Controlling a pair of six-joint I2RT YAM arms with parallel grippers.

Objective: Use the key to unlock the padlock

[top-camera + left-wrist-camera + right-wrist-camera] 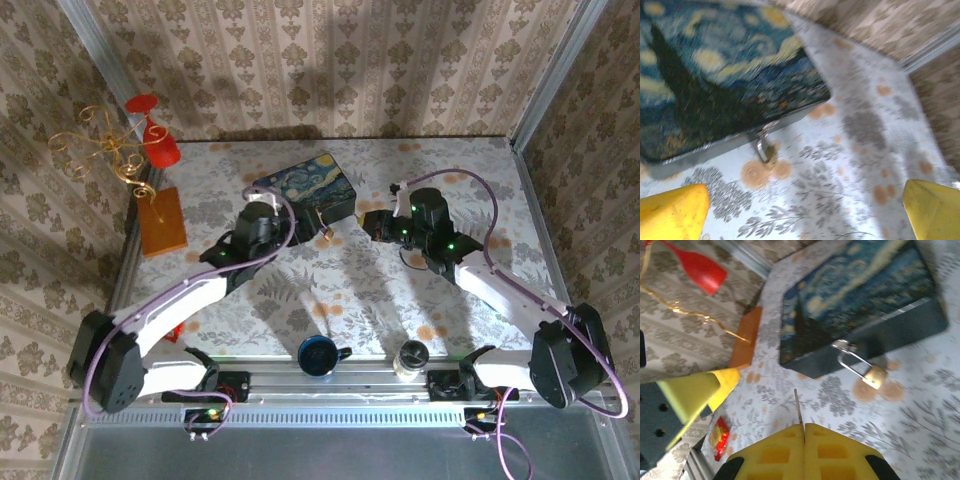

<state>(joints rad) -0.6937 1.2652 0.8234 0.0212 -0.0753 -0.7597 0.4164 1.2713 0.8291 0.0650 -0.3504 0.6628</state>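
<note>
Against the tin's [860,300] near wall, the padlock [875,376] hung from the clasp [841,345] by its thin shackle [850,362]. Its brass body lay on the table [390,295] just beside the tin. Seen from above, it sat between the two grippers, the left one close to the tin's left end.

The left gripper [805,205] had its jaws wide apart, with nothing between them, and the blurred padlock showed just beyond it. The right gripper [804,429] had its fingers pressed together on the key [797,407]. The thin blade stuck out towards the tin, to the right of the padlock and not touching it.

By its look the padlock was light, stiff and smooth, so likely slippery. Hanging loose on the clasp, it would probably swing or skid away as soon as the key pushed on it. The best hold seemed to be across the flat faces of the brass body. That would leave the shackle free to spring and keep the end away from the shackle clear for the key. The keyhole itself could not be made out. The tin also looked light enough to slide if pushed.
</note>
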